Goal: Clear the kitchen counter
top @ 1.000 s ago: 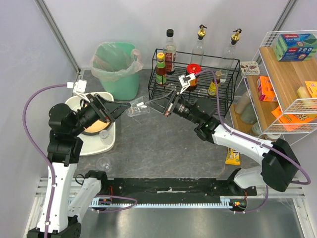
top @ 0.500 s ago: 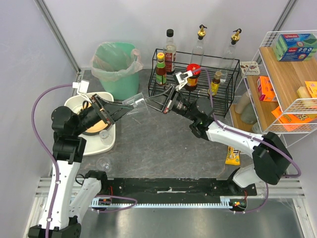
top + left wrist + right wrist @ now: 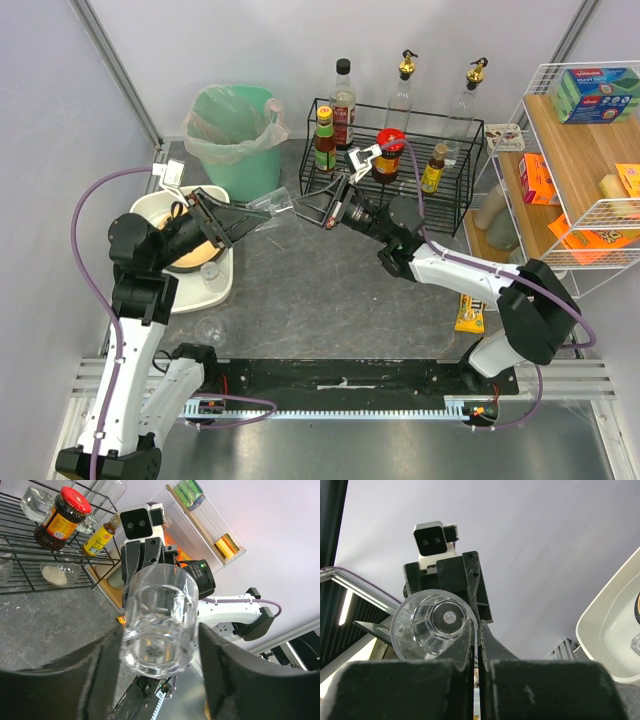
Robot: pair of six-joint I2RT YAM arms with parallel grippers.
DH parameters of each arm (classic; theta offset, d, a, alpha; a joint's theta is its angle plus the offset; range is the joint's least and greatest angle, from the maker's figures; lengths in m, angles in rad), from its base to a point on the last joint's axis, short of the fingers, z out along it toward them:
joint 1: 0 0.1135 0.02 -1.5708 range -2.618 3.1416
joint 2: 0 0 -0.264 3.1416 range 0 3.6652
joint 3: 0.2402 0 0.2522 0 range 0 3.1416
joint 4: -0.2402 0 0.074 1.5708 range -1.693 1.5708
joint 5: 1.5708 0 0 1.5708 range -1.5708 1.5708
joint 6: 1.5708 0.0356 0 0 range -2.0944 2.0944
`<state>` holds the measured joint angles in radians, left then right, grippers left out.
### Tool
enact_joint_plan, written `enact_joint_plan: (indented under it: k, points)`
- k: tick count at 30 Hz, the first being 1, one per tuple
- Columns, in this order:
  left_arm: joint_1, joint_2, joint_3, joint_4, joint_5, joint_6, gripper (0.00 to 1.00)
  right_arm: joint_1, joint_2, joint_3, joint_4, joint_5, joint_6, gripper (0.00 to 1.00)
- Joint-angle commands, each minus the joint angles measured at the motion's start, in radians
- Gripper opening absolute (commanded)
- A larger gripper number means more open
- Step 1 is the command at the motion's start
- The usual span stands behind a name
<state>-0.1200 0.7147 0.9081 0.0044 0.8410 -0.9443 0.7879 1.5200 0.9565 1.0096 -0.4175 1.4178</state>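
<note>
A clear drinking glass hangs in the air between both grippers, above the dark grey counter. My left gripper holds it from the left; in the left wrist view its fingers sit against both sides of the glass near the base. My right gripper comes from the right. In the right wrist view it is nearly closed, pinching the rim wall of the glass, whose mouth faces that camera.
A white tub at the left holds an orange bowl and a small glass. Another glass stands on the counter by it. A green bin, a wire bottle rack, a shelf and a yellow packet are around.
My right gripper has moved only slightly, still at the glass. The glass has shifted slightly up and away. My left arm has moved a little to the right.
</note>
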Motion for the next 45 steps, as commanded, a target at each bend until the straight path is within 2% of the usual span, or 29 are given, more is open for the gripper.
enact_joint_plan:
  k: [1,3,4,6,11,13,14,17,19,23,27,30,33,40,45]
  points:
    - [-0.003,0.003,0.005,0.054,0.035,-0.031,0.51,0.001,0.002,0.037,0.040,0.008,-0.008,0.00]
    - [-0.006,0.008,0.003,0.054,0.043,-0.028,0.28,0.001,-0.001,0.031,0.024,0.023,-0.019,0.00]
    - [-0.004,0.008,0.003,0.052,0.044,-0.025,0.16,0.001,-0.004,0.028,0.018,0.031,-0.025,0.06]
    - [-0.004,0.009,0.006,0.031,0.035,-0.008,0.04,0.001,-0.009,0.019,0.014,0.042,-0.034,0.14]
    - [-0.004,0.017,0.047,-0.105,-0.029,0.093,0.02,0.002,-0.053,-0.018,-0.029,0.084,-0.098,0.76]
    - [-0.004,0.031,0.099,-0.225,-0.095,0.178,0.02,0.001,-0.101,-0.036,-0.118,0.127,-0.163,0.92]
    - [-0.004,0.038,0.132,-0.288,-0.147,0.224,0.02,0.001,-0.127,-0.038,-0.229,0.155,-0.201,0.95]
    - [-0.006,0.074,0.221,-0.507,-0.355,0.378,0.02,0.001,-0.216,0.004,-0.641,0.354,-0.351,0.97]
    - [-0.004,0.107,0.262,-0.630,-0.562,0.432,0.02,0.001,-0.253,0.002,-0.806,0.484,-0.410,0.98]
    - [-0.003,0.189,0.301,-0.793,-0.891,0.473,0.02,0.001,-0.319,-0.079,-0.888,0.574,-0.457,0.98]
    - [0.020,0.227,0.259,-0.825,-1.161,0.449,0.02,0.001,-0.357,-0.145,-0.924,0.592,-0.473,0.98]
    - [0.080,0.268,0.232,-0.828,-1.241,0.397,0.02,0.001,-0.377,-0.185,-0.930,0.592,-0.474,0.98]
    - [0.152,0.319,0.221,-0.822,-1.220,0.336,0.02,0.002,-0.383,-0.212,-0.931,0.583,-0.468,0.98]
    - [0.269,0.420,0.215,-0.859,-1.318,0.170,0.02,0.001,-0.391,-0.249,-0.942,0.559,-0.462,0.98]
    - [0.361,0.476,0.192,-0.908,-1.312,0.062,0.02,-0.001,-0.396,-0.266,-0.951,0.559,-0.459,0.98]
